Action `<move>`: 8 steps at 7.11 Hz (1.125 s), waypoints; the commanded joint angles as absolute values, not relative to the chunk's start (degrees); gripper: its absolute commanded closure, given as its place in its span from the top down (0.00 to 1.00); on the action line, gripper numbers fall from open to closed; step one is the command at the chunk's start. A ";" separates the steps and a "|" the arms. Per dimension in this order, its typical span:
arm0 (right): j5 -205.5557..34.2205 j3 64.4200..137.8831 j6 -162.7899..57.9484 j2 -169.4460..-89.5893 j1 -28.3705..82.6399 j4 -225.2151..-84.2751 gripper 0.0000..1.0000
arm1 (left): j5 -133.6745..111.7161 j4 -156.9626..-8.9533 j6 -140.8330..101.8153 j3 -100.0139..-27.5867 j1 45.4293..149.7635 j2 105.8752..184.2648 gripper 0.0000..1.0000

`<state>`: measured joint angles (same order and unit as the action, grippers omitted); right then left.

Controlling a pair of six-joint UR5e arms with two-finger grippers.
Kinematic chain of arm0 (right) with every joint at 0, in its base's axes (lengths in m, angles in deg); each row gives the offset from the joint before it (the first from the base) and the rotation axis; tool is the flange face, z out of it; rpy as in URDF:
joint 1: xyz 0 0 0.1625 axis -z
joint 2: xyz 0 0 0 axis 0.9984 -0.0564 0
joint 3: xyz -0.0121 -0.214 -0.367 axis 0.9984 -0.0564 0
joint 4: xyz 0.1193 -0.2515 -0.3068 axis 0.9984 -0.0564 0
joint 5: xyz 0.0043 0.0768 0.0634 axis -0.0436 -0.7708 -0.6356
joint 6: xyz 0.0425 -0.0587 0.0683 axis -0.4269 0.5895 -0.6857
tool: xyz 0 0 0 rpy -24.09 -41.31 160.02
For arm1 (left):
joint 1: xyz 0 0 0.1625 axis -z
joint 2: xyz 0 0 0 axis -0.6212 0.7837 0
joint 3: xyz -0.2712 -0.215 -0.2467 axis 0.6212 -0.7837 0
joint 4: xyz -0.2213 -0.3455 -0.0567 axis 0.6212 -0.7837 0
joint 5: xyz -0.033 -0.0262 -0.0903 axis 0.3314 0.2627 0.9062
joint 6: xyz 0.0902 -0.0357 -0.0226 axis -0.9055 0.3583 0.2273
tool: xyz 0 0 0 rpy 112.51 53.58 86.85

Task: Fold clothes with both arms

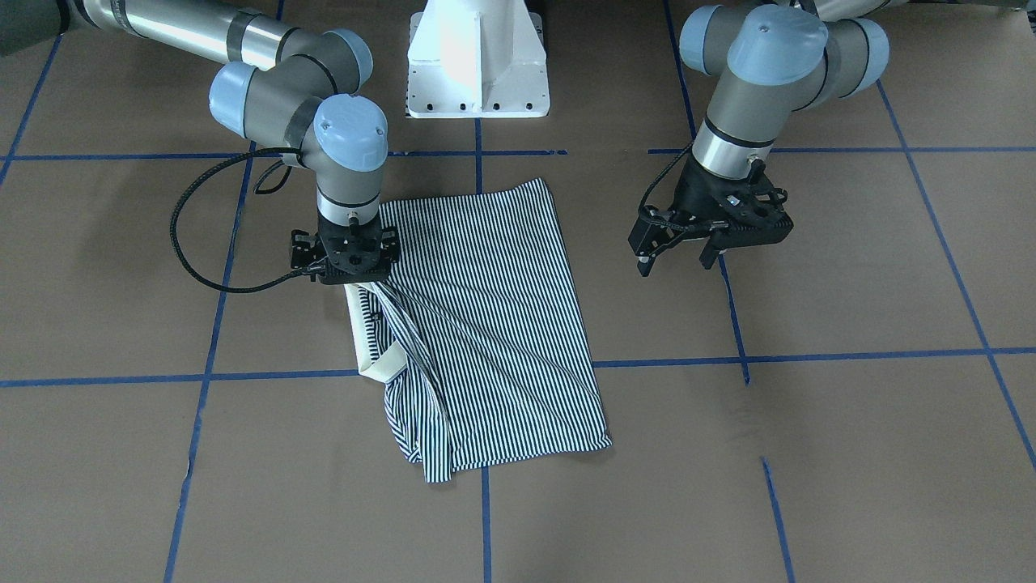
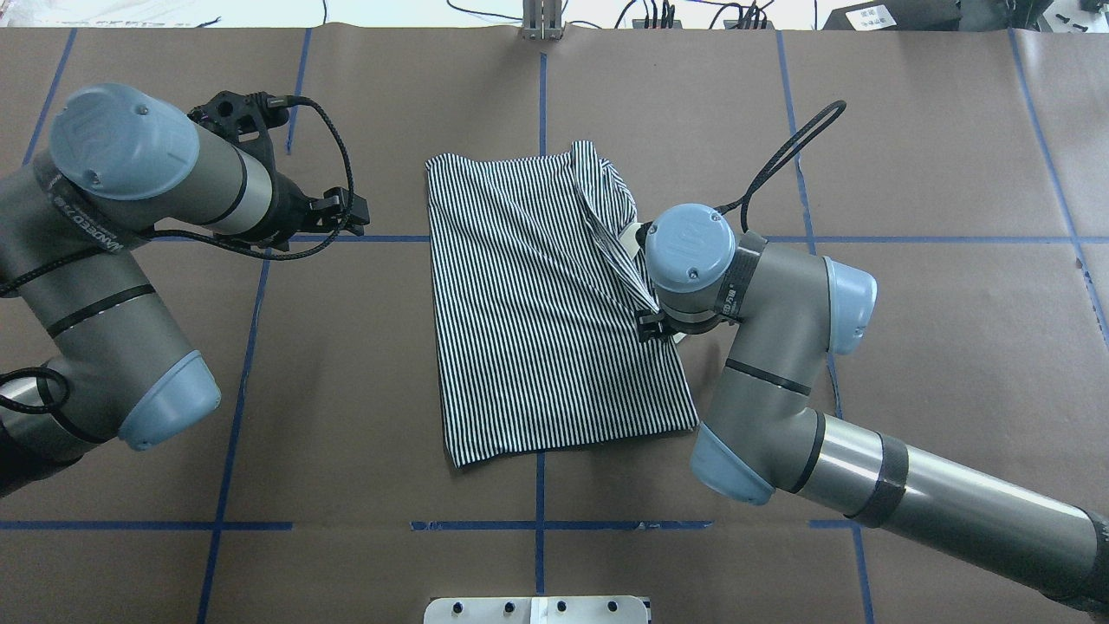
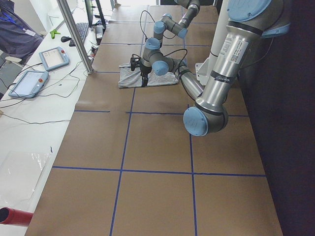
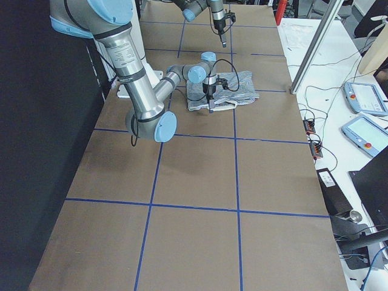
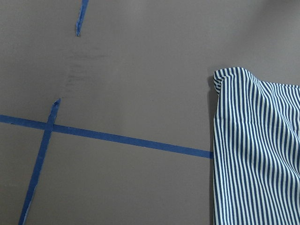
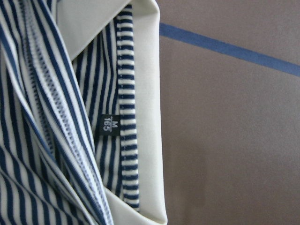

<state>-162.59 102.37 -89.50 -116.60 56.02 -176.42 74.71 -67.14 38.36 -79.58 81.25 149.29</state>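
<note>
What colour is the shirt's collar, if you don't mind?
Cream collar; right wrist view shows it best.

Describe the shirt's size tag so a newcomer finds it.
Find the striped polo shirt at the centre of the table. Its cream collar lies below the right hand; inside the neckband sits a small tag. It is the only black patch, printed M 165.

Matt brown paper (image 2: 346, 390), soft cloth shirt (image 2: 537, 347), glossy smooth metal on the right arm (image 2: 970, 503)

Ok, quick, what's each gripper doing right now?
Left gripper: open, holding nothing.
Right gripper: cannot tell; jaws hidden, low at the collar of the polo shirt.
</note>
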 commanded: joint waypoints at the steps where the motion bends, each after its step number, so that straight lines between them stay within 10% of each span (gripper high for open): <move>1: -162.40 103.16 -89.18 -117.01 54.96 -176.52 1.00 | 74.71 -67.14 38.27 -79.79 81.20 149.12 1.00; 8: -164.34 100.72 -84.70 -111.77 48.54 -175.83 1.00 | 74.71 -67.05 37.92 -80.32 81.29 149.21 1.00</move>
